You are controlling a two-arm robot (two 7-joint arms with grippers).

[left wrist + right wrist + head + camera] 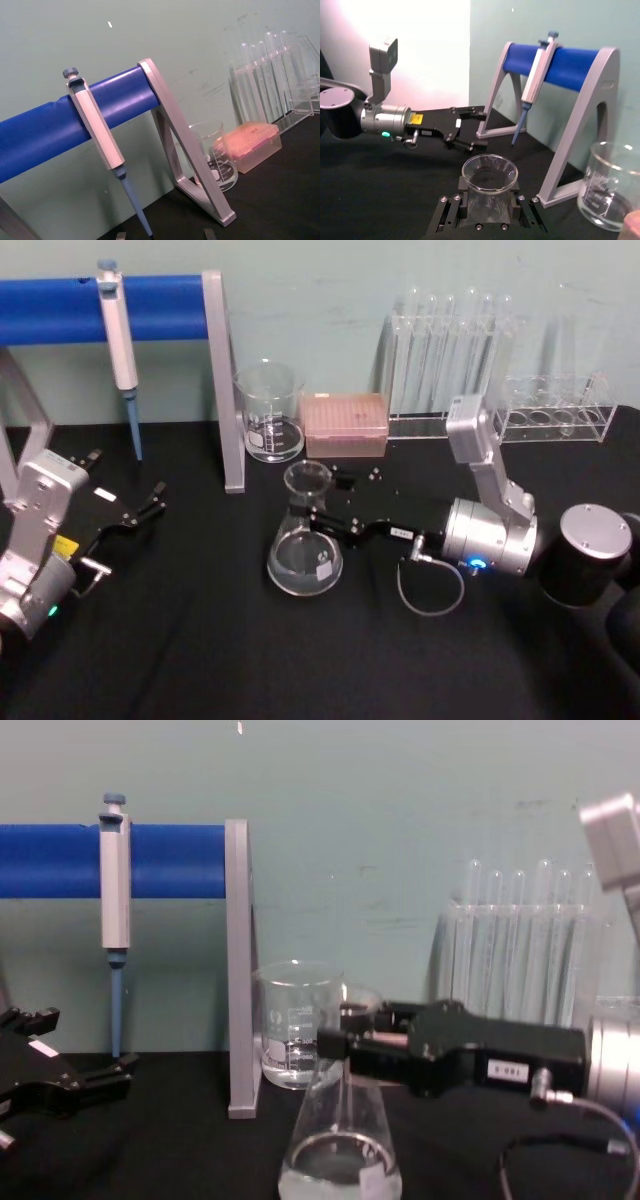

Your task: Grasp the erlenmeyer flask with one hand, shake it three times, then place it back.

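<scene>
Horizontally, the right gripper [322, 523] clamps the erlenmeyer flask [304, 562] neck-high

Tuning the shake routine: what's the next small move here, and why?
Probably lift straight up: the right gripper looks shut on the neck of the clear glass conical flask, whose base rests on the black table. The left gripper idles open.

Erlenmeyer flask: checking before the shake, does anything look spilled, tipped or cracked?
Nothing stands out. The erlenmeyer flask stands upright on the black table, its liquid pooled inside the base, the right gripper's jaws closed on its neck.
</scene>
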